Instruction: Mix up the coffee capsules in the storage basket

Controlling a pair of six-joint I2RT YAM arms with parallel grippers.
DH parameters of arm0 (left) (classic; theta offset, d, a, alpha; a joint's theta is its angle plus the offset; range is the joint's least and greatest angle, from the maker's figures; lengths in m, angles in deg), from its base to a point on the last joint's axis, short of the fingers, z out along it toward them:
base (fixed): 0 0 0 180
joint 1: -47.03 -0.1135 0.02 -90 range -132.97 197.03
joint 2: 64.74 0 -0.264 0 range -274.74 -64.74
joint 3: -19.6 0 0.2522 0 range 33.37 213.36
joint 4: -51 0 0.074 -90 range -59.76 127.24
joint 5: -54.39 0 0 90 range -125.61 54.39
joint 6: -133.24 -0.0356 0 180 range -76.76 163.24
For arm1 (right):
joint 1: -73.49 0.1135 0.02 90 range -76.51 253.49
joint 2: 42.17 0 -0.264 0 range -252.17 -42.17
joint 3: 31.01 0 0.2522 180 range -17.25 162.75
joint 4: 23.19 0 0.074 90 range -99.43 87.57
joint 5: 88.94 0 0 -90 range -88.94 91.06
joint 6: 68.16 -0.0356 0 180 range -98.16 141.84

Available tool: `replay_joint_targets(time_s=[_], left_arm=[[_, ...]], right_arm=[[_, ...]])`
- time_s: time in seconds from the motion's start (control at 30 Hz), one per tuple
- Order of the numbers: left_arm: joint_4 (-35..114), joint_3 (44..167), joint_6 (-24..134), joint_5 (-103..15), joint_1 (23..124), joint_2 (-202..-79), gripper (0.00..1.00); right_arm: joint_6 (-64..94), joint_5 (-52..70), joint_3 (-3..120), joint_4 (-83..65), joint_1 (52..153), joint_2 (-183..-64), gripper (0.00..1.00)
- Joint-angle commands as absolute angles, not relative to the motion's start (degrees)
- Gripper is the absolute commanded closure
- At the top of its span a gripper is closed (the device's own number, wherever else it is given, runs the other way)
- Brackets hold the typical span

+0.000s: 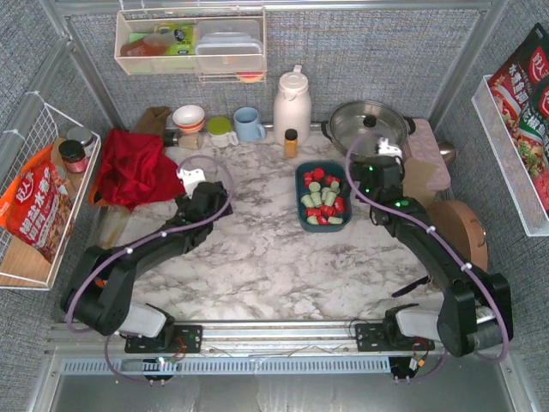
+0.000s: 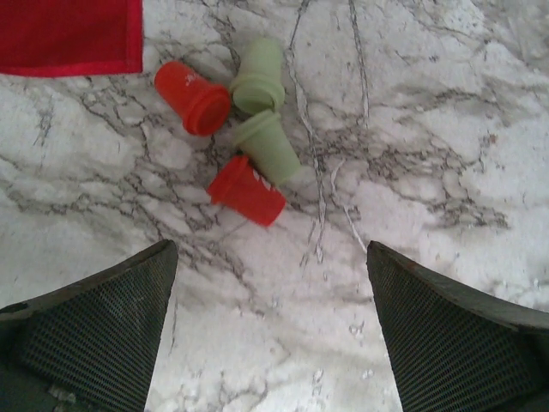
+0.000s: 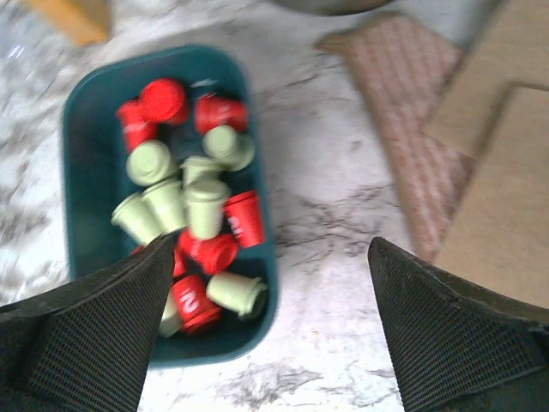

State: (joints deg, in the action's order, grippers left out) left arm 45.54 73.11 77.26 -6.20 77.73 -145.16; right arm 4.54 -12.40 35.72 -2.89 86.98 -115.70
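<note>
You are looking at a job that is getting close but is not finished. Most of the small cup-shaped coffee capsules (image 3: 206,206), bright red and pale mint green, are lying jumbled in the dark teal rectangular plastic storage basket (image 3: 84,184), and the two colours are interleaving fairly well rather than sitting in separate blocks. Four loose capsules (image 2: 268,146) of the same kind — two red, two green — are lying on their sides on the white, grey-veined marble tabletop (image 2: 429,129), well apart from the basket on its left and bunched together. I am judging these to be what is left: they are waiting to be carried across and dropped in among the rest. The left pincer (image 2: 273,257) is hovering over that bunch with its jaws spread wide, gripping nothing and touching nothing. The right pincer (image 3: 270,249) is hanging above the basket's right side, its jaws likewise standing wide apart — it is holding no capsule and, as far as the views are showing, is not touching the basket.
</note>
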Motion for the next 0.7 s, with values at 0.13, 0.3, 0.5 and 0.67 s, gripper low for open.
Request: replay_joint_targets(time_s=[0.13,0.3,0.5,0.67], left_arm=[[43.7,81.2,79.9,-11.3,72.3,-155.0,0.08],[42.1,84.3,79.7,-12.7,70.6,-159.4,0.19],[39.5,85.9,79.9,-15.2,69.0,-163.2,0.24],[37.2,87.4,80.9,-15.4,68.5,-166.0,0.27]], right_arm=[[-0.5,-12.9,31.6,-8.6,83.5,-111.2,0.04],[0.1,-10.5,31.5,-9.1,83.5,-110.4,0.08],[0.1,-8.0,31.2,-10.0,83.5,-110.0,0.12],[0.0,-6.8,31.3,-10.2,83.5,-110.1,0.13]])
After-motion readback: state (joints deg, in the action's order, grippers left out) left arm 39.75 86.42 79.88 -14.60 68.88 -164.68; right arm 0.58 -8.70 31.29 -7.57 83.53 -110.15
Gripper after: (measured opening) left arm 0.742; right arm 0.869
